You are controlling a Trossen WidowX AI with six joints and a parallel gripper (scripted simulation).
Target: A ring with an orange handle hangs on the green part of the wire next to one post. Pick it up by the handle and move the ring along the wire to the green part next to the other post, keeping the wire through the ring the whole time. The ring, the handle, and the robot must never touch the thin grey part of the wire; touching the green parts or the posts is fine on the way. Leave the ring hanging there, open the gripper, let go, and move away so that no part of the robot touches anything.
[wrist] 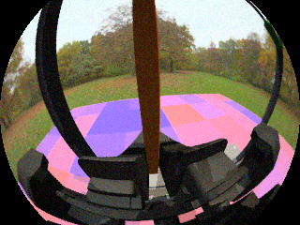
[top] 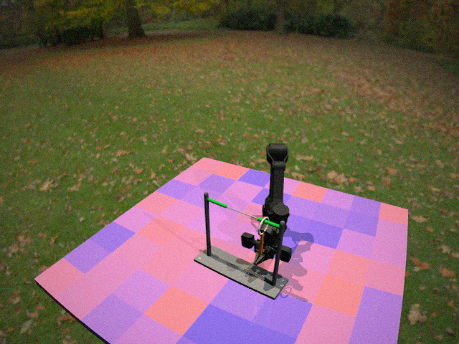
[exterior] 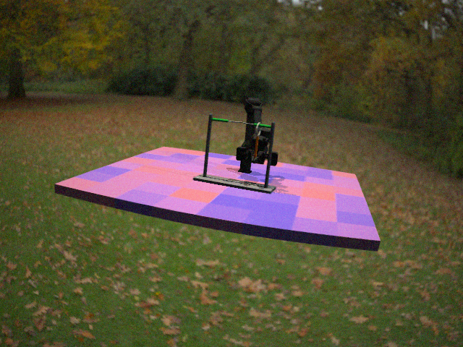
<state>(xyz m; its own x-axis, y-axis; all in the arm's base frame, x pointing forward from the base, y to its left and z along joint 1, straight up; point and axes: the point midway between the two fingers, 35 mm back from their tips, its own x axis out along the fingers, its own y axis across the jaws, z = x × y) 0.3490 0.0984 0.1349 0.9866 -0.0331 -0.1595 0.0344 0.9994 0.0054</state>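
The pale ring (top: 259,227) (exterior: 258,130) hangs around the right green part (top: 273,223) (exterior: 266,126) of the wire, near the right post (top: 277,255) (exterior: 269,160) (wrist: 48,70). The ring is close to the inner end of that green part; exact contact with the wire is too small to tell. Its orange handle (top: 262,242) (exterior: 256,146) (wrist: 149,84) points down, nearly upright. My gripper (top: 260,255) (exterior: 255,158) (wrist: 148,129) is shut on the handle's lower end. The thin grey part (top: 242,212) (exterior: 239,121) runs left from there to the left green part (top: 216,202) (exterior: 219,120) (wrist: 273,35).
The left post (top: 208,229) (exterior: 207,149) (wrist: 279,75) stands at the other end of the grey base (top: 219,259) (exterior: 221,181). The right post stands close beside the gripper's wide body. The arm (top: 276,185) (exterior: 253,116) rises behind the wire on the chequered table top (top: 178,307) (exterior: 231,215).
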